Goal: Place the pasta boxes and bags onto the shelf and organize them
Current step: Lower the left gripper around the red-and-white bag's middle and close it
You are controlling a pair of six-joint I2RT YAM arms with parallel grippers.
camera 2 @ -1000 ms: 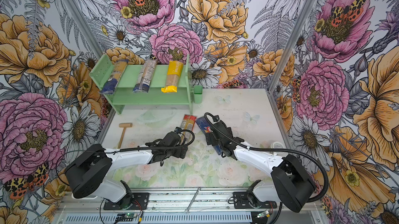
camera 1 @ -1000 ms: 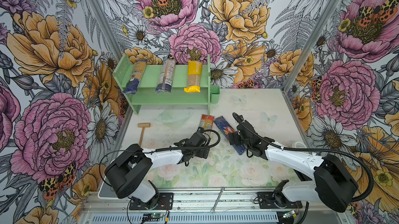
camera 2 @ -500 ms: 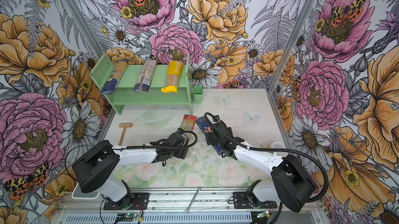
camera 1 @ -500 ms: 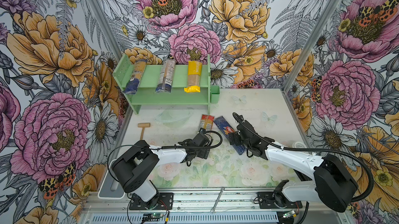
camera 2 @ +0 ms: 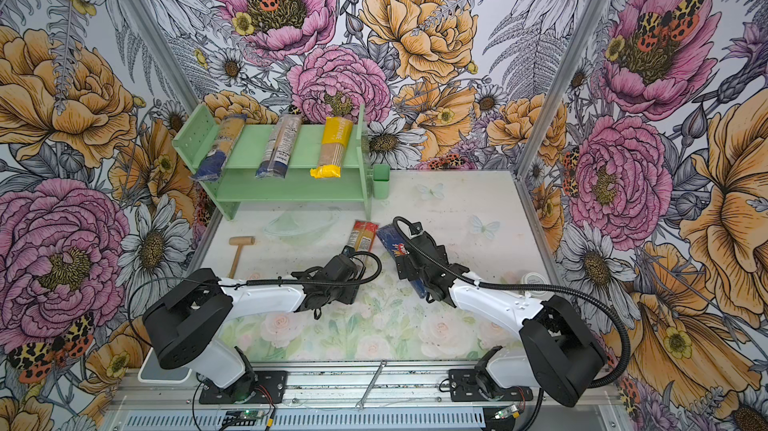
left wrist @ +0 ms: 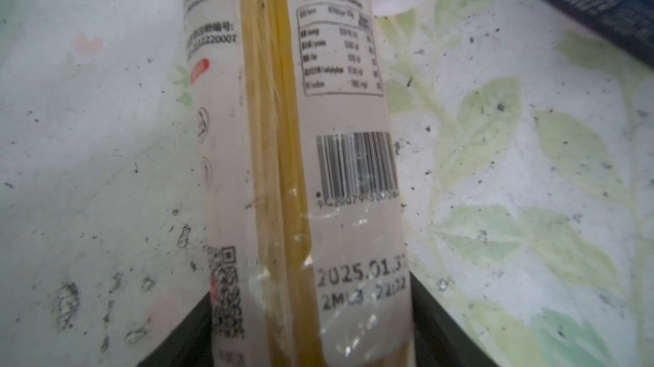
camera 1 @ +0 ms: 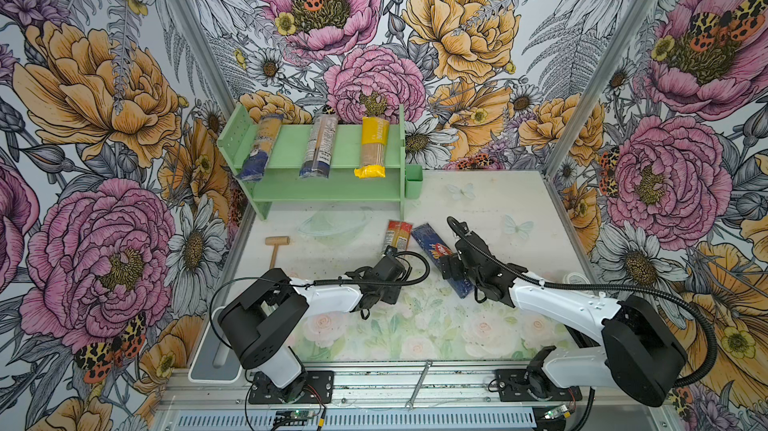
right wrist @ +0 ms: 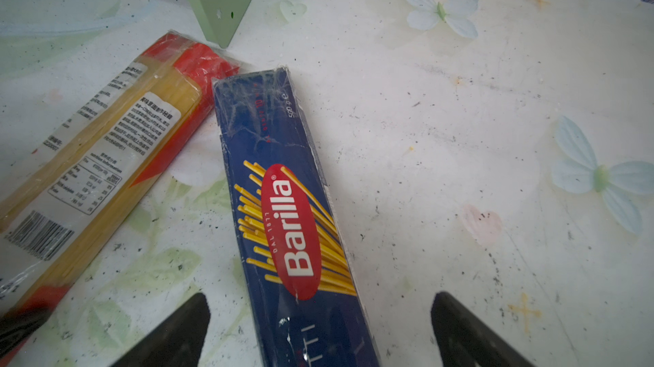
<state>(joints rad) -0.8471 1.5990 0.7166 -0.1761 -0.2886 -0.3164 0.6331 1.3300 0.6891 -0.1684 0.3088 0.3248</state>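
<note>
The red-ended bag [right wrist: 106, 156], lying on the table [right wrist: 460, 100] beside the Barilla box [right wrist: 293, 206] and apart from the shelf [camera 1: 332, 190], is being closed on near one end by the left claw [left wrist: 310, 287] while the right claw [right wrist: 320, 298] is spread astride the box, so sagging or slipping could be caused by lifting.

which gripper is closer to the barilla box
Right. The right gripper is open astride the Barilla box, a finger off each side of it. The left gripper is at the red-ended bag lying beside the box.
</note>
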